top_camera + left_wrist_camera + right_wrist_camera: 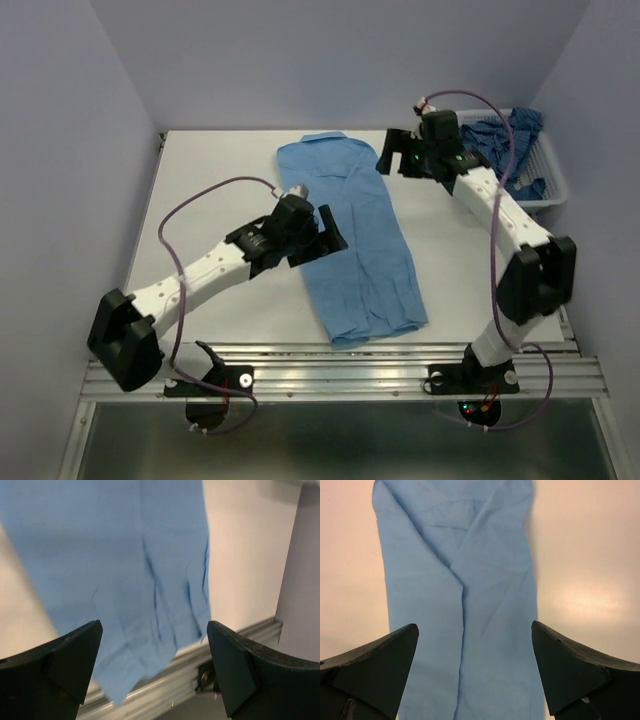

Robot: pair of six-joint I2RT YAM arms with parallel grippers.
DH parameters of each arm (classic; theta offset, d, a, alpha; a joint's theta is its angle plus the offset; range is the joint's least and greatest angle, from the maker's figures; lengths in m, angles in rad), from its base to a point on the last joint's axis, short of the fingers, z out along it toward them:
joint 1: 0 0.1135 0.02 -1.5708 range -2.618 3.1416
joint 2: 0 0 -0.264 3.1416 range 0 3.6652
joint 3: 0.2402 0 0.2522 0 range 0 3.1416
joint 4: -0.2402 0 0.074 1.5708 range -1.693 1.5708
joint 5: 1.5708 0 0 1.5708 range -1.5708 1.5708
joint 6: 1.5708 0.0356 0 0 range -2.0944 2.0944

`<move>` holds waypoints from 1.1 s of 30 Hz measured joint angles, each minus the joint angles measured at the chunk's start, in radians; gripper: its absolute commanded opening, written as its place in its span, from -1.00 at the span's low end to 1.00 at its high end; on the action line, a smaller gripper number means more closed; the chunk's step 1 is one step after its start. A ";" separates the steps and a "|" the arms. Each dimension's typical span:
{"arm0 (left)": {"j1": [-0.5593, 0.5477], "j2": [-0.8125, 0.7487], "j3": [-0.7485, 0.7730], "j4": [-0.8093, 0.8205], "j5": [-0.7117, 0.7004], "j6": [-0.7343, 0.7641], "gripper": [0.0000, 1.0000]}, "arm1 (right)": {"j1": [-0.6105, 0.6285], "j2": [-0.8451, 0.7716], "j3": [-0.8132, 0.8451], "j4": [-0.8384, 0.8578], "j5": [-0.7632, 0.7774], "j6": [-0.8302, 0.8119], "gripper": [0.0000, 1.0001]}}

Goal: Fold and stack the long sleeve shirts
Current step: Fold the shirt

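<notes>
A plain light sky-blue shirt [355, 235] lies on the table as a long narrow strip with its sides folded in, collar at the far end and hem near the front edge. It shows in the left wrist view [125, 560] and the right wrist view [465, 605]. My left gripper [330, 228] is open and empty above the strip's left edge at mid length. My right gripper [392, 152] is open and empty above the table beside the collar end. A darker blue shirt [505, 145] lies crumpled in the white mesh basket [550, 185].
The basket stands at the table's far right, behind the right arm. The metal rail [340, 365] runs along the front edge, and it shows in the left wrist view [165, 685]. Lilac walls close the left, back and right sides.
</notes>
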 measured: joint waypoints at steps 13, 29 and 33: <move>-0.184 -0.297 -0.579 0.132 0.153 -0.266 0.96 | 0.000 -0.756 -1.007 -0.210 -0.006 0.308 1.00; -0.251 -0.037 -0.605 0.369 0.191 -0.378 -0.19 | 0.000 -0.832 -1.227 -0.217 -0.186 0.377 0.20; -0.252 -0.024 -0.603 0.378 0.189 -0.380 -0.46 | 0.000 -0.810 -1.262 -0.161 -0.224 0.396 -0.13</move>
